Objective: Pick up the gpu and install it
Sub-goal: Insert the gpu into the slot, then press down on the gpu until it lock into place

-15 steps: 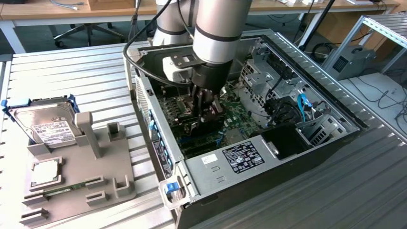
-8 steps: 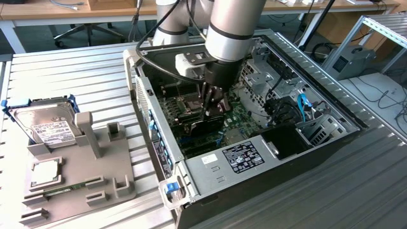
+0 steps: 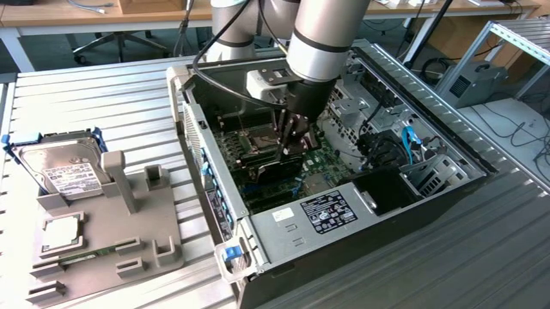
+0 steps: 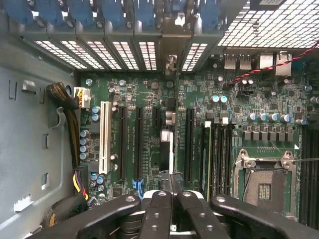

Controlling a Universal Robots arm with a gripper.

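Observation:
The gpu (image 3: pixel 277 172) stands on edge inside the open computer case (image 3: pixel 257 254), dark, down on the green motherboard (image 4: pixel 249 99). In the wrist view the gpu (image 4: pixel 170 147) appears edge-on as a thin strip in a slot, running to the rear bracket openings. My gripper (image 3: pixel 290 149) reaches down into the case directly above the card. Its black fingers (image 4: pixel 158 209) are pressed together, and the gripper (image 4: pixel 172 186) sits over the card's upper edge. Whether the card is pinched between the tips is hidden.
A grey fixture (image 3: pixel 151 225) at the exterior view's left holds a silver hard drive (image 3: pixel 62 168), a square chip (image 3: pixel 60 233) and a memory stick (image 3: pixel 82 256). Inside the case are drive cages, blue cables (image 3: pixel 411 140) and an empty processor socket (image 4: pixel 264 184).

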